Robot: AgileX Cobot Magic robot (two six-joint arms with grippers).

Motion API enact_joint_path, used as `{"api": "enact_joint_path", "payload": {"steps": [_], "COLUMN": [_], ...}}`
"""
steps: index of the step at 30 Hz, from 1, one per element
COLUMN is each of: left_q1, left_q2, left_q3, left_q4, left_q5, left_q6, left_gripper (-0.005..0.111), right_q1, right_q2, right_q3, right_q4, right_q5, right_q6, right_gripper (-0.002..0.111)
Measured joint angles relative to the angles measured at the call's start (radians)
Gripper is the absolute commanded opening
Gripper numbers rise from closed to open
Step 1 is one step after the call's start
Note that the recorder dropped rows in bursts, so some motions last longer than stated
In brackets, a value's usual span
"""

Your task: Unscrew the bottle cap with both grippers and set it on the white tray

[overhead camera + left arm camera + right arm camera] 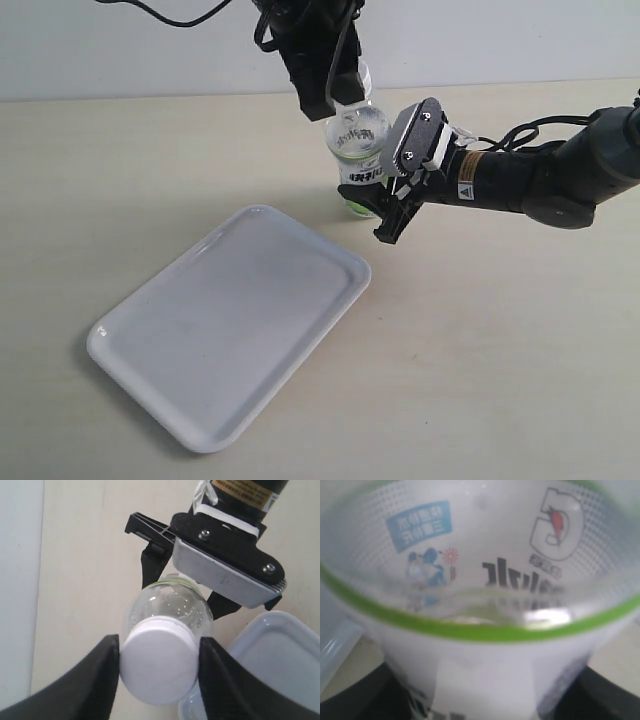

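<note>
The tray (225,320) lies flat on the table (500,350) nearest the exterior camera, set at an angle, with nothing on it. Just beyond its far corner, near it but not touching it, the bottle (357,140) stands with its base at the table surface. The bottle is clear, with a white label (366,172) edged in green and printed with dark characters. The right gripper (367,211) reaches in from the right side of the exterior view at a low angle. One black jaw lies on each side of the lower part of the bottle, and the jaws are closed against the bottle body. In the right wrist view the label fills the picture, and the dark jaws show only at the two lower corners. The left gripper (335,100) comes down from above onto the bottle top, on the far side of the scene. In the left wrist view its two black fingers (102,680) stand on opposite sides of the cap (159,661) and touch its rim on both sides, so the gripper is partly closed and grips the cap. The cap is white and round and sits on the bottle neck. The pictures do not show whether it is loosened. Behind the bottle and the left arm, the table ends at a pale wall (120,50).
</note>
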Motion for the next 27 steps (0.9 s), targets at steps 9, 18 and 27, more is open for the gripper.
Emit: {"api": "enact_joint_path", "payload": {"steps": [9,18,27], "left_q1": [0.0,0.0,0.0], "left_q2": [0.0,0.0,0.0], "left_q3": [0.0,-0.002,-0.004], "left_q4": [0.002,0.002,0.002], "left_q5": [-0.006,-0.01,-0.01], "left_q6": [-0.239,-0.499,-0.649], "left_gripper": [0.0,0.0,0.0], "right_q1": [0.0,0.0,0.0], "right_q2": [0.0,0.0,0.0], "right_q3": [0.0,0.0,0.0], "right_q4": [0.004,0.008,0.01], "right_q5": [0.0,0.0,0.001], "right_q6": [0.0,0.0,0.0], "right_gripper": [0.0,0.0,0.0]}}
